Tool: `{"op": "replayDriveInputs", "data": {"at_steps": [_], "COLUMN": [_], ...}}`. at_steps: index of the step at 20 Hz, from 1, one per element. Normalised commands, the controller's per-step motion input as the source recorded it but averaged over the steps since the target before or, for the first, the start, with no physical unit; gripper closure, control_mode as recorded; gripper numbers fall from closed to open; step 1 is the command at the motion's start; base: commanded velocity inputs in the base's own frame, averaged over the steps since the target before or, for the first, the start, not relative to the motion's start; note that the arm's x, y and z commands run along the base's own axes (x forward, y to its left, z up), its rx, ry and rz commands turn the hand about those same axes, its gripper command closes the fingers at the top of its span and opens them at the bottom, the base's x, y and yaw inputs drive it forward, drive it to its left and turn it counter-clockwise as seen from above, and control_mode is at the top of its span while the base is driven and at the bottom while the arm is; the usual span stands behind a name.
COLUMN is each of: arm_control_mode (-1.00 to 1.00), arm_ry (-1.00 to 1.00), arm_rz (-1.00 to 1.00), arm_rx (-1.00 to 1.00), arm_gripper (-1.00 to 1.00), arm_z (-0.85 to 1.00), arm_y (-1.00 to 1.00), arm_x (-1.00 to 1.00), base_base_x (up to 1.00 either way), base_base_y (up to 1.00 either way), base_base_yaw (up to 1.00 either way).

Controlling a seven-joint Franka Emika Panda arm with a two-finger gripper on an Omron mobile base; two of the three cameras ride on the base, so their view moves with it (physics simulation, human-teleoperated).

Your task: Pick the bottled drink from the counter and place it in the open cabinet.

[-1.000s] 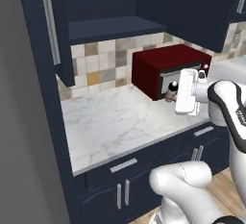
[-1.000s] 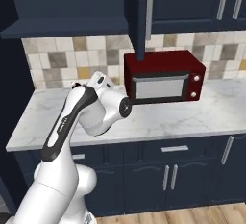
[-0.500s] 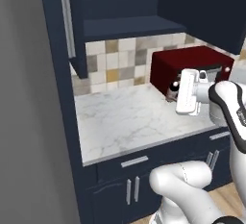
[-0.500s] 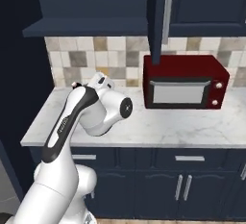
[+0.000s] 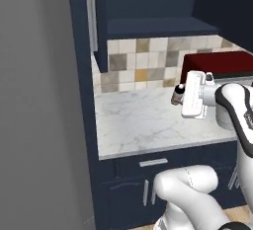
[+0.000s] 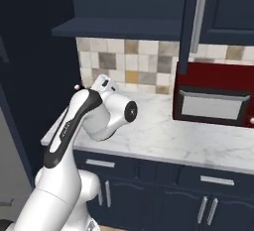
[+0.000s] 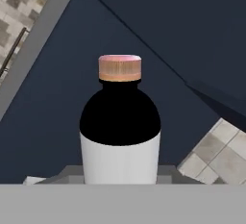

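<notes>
The bottled drink has a pinkish cap, a black shoulder and a white body, and it stands up from the bottom middle of the hand view. My gripper is shut on it, held in the air above the white marble counter. Only the bottle's dark end pokes out to the left of the white hand. The open cabinet is up and to the left of the gripper, with a dark interior and its shelf above the tiled wall. Its door stands open with a silver bar handle.
A red microwave sits on the counter to the right of the arm. A tall grey panel closes off the left side. Navy drawers run under the counter. Another cabinet door with a silver handle hangs above the microwave.
The whole scene has slid to the right in both base views, so the base has turned left. The arm keeps the same pose, still holding the bottle.
</notes>
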Motion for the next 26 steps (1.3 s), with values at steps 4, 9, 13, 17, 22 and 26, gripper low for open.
{"op": "replayDriveInputs", "data": {"at_steps": [4, 9, 13, 17, 22, 26], "arm_control_mode": [1.00, 1.00, 1.00, 1.00, 1.00, 1.00], "arm_ry": [0.00, 0.00, 0.00, 0.00, 0.00, 0.00], "arm_rz": [0.00, 0.00, 0.00, 0.00, 0.00, 0.00], "arm_rx": [0.00, 0.00, 0.00, 0.00, 0.00, 0.00], "arm_gripper": [1.00, 1.00, 1.00, 1.00, 1.00, 1.00], "arm_z": [0.00, 0.00, 0.00, 0.00, 0.00, 0.00], "arm_y": [0.00, 0.00, 0.00, 0.00, 0.00, 0.00], "arm_x": [0.00, 0.00, 0.00, 0.00, 0.00, 0.00], "base_base_x": [0.00, -0.01, 0.00, 0.01, 0.18, 0.51], "base_base_y": [-0.11, -0.23, -0.36, -0.44, -0.41, -0.04], "base_base_yaw": [0.34, 0.29, 0.24, 0.20, 0.15, 0.09]}}
